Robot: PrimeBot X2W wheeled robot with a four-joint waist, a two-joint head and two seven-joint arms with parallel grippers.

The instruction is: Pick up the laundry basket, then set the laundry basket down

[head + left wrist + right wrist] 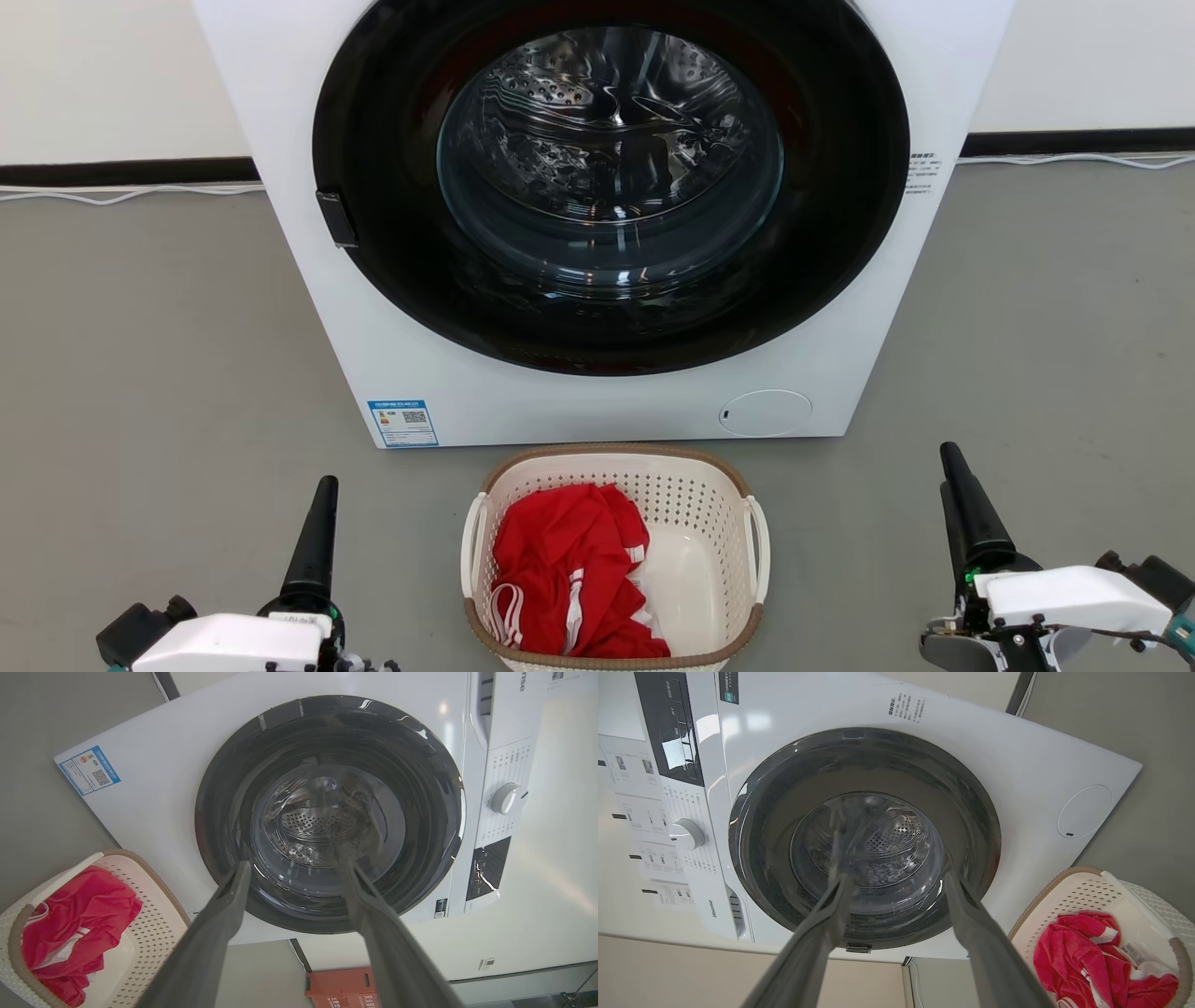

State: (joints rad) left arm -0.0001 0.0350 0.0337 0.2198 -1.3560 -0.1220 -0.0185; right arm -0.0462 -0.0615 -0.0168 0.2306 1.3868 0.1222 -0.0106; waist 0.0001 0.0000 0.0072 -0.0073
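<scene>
My left gripper (295,865) and right gripper (899,878) both have jaws spread wide, holding nothing. The basket (695,499) sits between them, untouched.

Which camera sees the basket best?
The head view. It looks down on the basket, showing nearly the whole rim, both handles and the red cloth inside. The left wrist view catches part of it in the lower left corner; the right wrist view catches part in the lower right corner.
</scene>
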